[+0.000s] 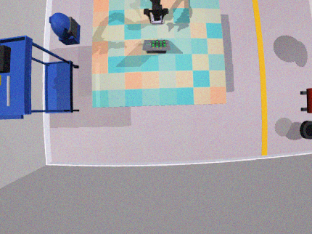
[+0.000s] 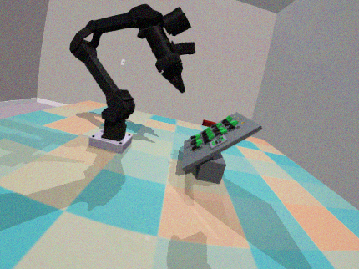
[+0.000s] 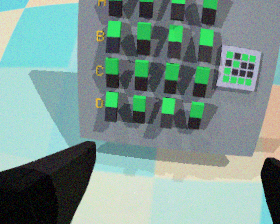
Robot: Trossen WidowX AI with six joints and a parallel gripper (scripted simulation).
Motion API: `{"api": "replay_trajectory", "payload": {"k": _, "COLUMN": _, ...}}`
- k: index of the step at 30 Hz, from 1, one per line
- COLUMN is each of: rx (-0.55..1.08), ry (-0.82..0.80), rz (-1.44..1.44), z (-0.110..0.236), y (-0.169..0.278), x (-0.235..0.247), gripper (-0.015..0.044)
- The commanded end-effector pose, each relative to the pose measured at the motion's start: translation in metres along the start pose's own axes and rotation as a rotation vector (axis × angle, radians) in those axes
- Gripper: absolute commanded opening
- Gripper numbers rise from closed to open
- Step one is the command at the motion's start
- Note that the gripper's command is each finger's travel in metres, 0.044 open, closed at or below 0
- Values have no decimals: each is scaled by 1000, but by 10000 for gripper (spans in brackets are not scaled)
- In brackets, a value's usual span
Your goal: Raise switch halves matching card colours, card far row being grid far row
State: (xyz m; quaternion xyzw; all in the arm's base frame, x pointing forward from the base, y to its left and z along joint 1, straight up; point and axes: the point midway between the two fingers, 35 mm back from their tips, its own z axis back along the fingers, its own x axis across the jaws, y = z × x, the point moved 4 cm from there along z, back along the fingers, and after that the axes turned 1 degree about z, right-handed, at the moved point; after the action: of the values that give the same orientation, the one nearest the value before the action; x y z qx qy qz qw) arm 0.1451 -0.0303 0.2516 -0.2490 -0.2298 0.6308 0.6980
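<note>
Overhead, arm (image 2: 113,57) arched, jaws released and pointing down, well clear of the panel (image 2: 221,142).

The panel (image 3: 169,66) looked like matt grey painted metal, smooth and flat. Its switches (image 3: 143,38) read as smooth plastic, bright green over dark grey, faintly sheened. At the panel's three o'clock, the small card (image 3: 239,68) seemed flat, matt and pale. The arm (image 2: 104,78) appeared matt black, plastic-like. The checkered mat (image 2: 104,199) looked smooth and dull.

blue cart (image 1: 22,76) | blue helmet-like object (image 1: 63,27) (beside cart) | yellow floor line (image 1: 259,71)
</note>
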Motion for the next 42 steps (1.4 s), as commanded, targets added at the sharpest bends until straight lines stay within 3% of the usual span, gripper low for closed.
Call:
{"api": "replay_trajectory", "payload": {"k": 1, "rx": -1, "ry": 1, "rz": 0, "z": -1, "y": -2, "x": 0, "gripper": 374}}
{"api": "replay_trajectory", "payload": {"k": 10, "rx": -75, "ry": 20, "rz": -7, "z": -74, "y": -84, "x": 32, "gripper": 137}}
{"api": "replay_trajectory", "payload": {"k": 15, "rx": -83, "ry": 20, "rz": -8, "z": -80, "y": -89, "x": 37, "gripper": 6}}
{"api": "replay_trajectory", "payload": {"k": 18, "rx": -82, "ry": 20, "rz": -8, "z": -82, "y": -89, "x": 37, "gripper": 0}}
{"api": "replay_trajectory", "payload": {"k": 22, "rx": -61, "ry": 20, "rz": -9, "z": -113, "y": -94, "x": 37, "gripper": 0}}
{"api": "replay_trajectory", "payload": {"k": 42, "rx": -61, "ry": 20, "rz": -9, "z": -136, "y": -96, "x": 36, "gripper": 0}}
